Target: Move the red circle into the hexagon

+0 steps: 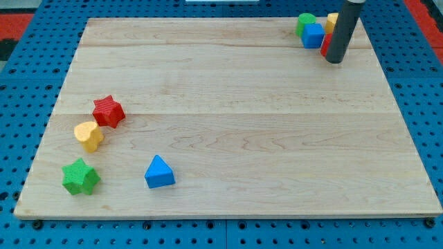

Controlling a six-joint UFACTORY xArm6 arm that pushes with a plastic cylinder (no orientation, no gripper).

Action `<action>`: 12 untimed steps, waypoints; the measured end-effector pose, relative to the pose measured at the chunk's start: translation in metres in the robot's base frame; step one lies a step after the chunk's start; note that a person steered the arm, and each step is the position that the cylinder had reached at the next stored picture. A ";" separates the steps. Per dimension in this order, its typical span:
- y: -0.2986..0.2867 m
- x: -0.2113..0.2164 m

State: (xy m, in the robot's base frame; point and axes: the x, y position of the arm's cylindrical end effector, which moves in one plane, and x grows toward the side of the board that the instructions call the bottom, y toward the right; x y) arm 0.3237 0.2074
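My tip [334, 61] rests on the wooden board [228, 124] near its top right corner. A cluster of blocks sits right there. A red block [323, 47], mostly hidden behind the rod, touches the rod's left side; its shape cannot be made out. A yellow block [331, 21], also partly hidden by the rod, lies just above the red one. A blue block [313, 36] lies to the left of the red one. A green block [305, 23] sits above and to the left of the blue one.
At the view's left lie a red star [109, 111], a yellow heart [88, 135] and a green star [81, 177]. A blue triangle [159, 172] lies at the lower left. Blue pegboard surrounds the board.
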 end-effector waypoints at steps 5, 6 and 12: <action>0.014 -0.012; 0.021 -0.029; -0.042 -0.018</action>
